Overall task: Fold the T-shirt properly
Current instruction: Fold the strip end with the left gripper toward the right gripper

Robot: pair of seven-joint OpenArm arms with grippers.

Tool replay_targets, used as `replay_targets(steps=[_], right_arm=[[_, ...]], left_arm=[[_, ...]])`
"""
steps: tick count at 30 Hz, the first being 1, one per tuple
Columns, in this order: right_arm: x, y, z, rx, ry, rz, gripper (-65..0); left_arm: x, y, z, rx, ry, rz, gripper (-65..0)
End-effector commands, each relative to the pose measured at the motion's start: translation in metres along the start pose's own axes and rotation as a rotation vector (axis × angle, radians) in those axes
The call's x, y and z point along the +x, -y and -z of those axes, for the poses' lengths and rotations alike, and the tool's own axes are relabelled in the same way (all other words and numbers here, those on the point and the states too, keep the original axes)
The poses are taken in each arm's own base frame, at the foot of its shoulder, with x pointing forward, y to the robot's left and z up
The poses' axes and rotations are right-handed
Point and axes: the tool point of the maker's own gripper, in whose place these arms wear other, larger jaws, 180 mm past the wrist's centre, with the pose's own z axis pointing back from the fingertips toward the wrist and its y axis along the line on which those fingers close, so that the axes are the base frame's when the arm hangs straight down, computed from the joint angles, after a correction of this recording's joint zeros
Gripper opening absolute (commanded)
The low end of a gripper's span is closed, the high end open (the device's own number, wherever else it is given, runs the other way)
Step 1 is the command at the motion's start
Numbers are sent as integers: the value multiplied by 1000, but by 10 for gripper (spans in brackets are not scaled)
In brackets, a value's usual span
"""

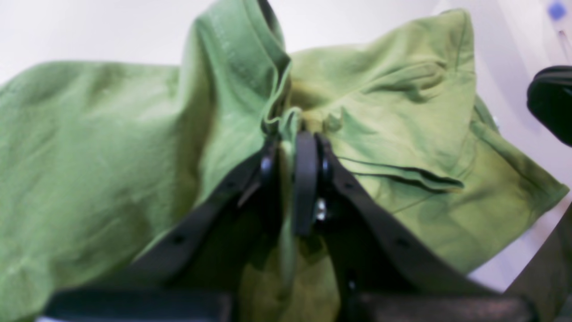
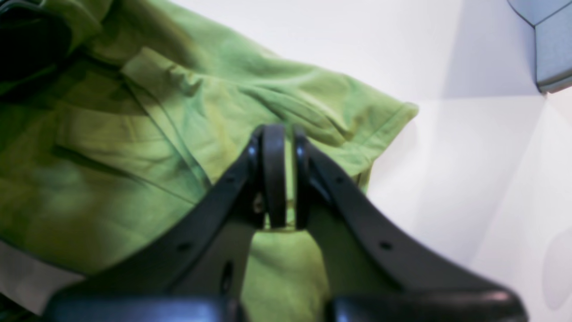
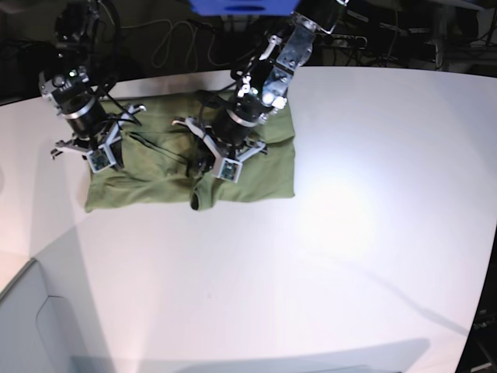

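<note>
The olive-green T-shirt (image 3: 163,175) lies spread and partly doubled over at the back left of the white table. My left gripper (image 1: 290,134) is shut on a bunched ridge of its cloth, which rises in folds around the fingers; in the base view this gripper (image 3: 208,165) sits over the shirt's middle. My right gripper (image 2: 280,130) is shut and empty above the T-shirt (image 2: 147,134) near a hemmed sleeve edge (image 2: 393,120). In the base view it (image 3: 99,158) is at the shirt's left end. The left gripper's pinch point is hidden under the fingers.
The white table (image 3: 349,233) stretches right and forward of the shirt. Its left front edge borders a grey surface (image 3: 31,326), also seen as a grey corner (image 2: 554,44). Cables (image 3: 171,47) and a blue object (image 3: 241,6) lie behind. The other arm shows as a black shape (image 1: 552,103).
</note>
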Motion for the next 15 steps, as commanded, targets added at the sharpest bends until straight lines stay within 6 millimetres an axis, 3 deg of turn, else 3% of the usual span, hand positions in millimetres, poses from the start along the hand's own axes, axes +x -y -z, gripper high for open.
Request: replay_targets(steps=[1,9,15], right_arm=[[11,2,-3,2,42,-14,-649],[11,1,-3,4,41,-14,-649],[11,0,-3,7,41,-13,-649]], left_arm=[[14,8,0,-27,45,-5,-650],[8,28,-1,-76,30,23,-640],[7,28,-1,-73,30,19,-635]])
